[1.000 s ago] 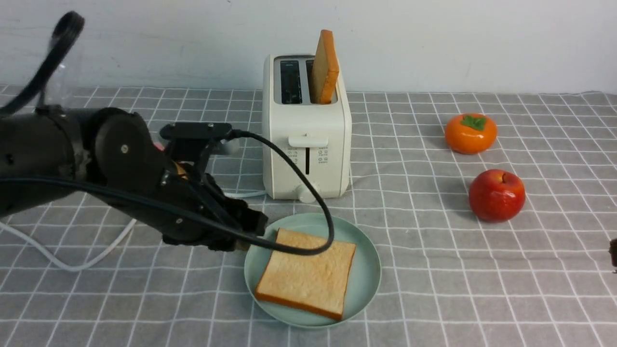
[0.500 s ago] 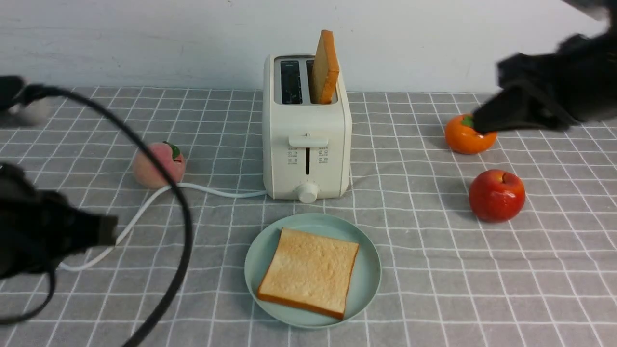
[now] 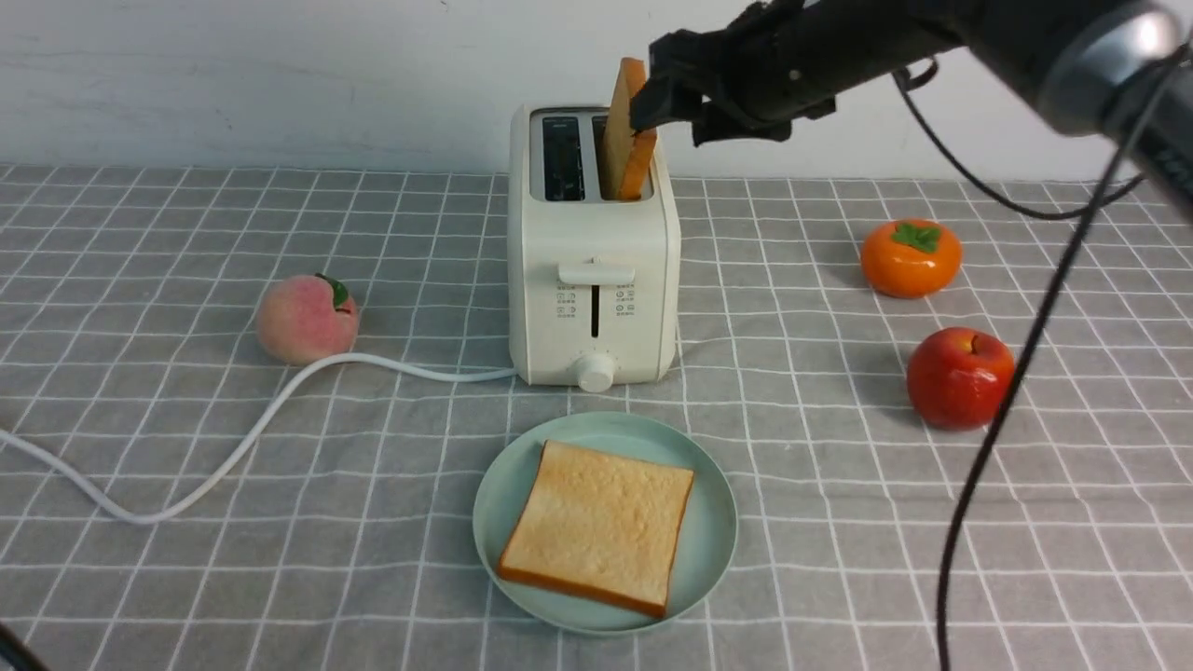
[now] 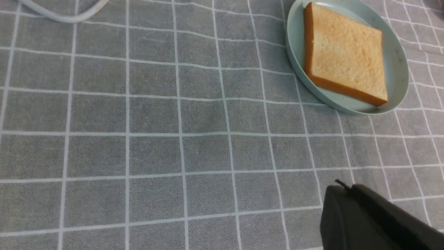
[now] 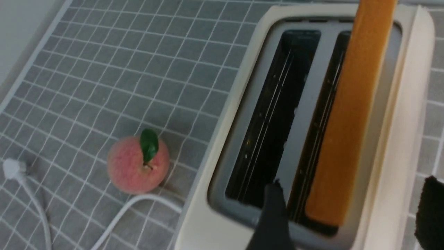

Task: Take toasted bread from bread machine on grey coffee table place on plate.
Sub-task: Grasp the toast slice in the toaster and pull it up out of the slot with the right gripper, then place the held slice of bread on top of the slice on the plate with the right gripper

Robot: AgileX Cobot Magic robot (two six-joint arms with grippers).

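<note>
The cream-white bread machine (image 3: 592, 242) stands on the grey coffee table (image 3: 186, 578). One toasted bread slice (image 3: 626, 130) stands upright in its right slot; the left slot is empty. My right gripper (image 3: 664, 104) is open at the top of this slice. In the right wrist view its fingers (image 5: 274, 208) straddle the slice's end (image 5: 350, 121) without closing on it. A second slice (image 3: 596, 527) lies flat on the mint-green plate (image 3: 713, 522) in front of the toaster. My left gripper (image 4: 341, 189) is shut and empty, well above the cloth beside the plate (image 4: 395, 59).
A peach (image 3: 306, 317) lies left of the toaster, with the white cord (image 3: 233, 447) curving past it. An orange persimmon (image 3: 910, 256) and a red apple (image 3: 960, 377) sit at the right. My right arm's cable (image 3: 1007, 401) hangs over the right side.
My left arm has pulled back from the plate and left the front view. My right arm has swung in from the right to the slice in the toaster.
</note>
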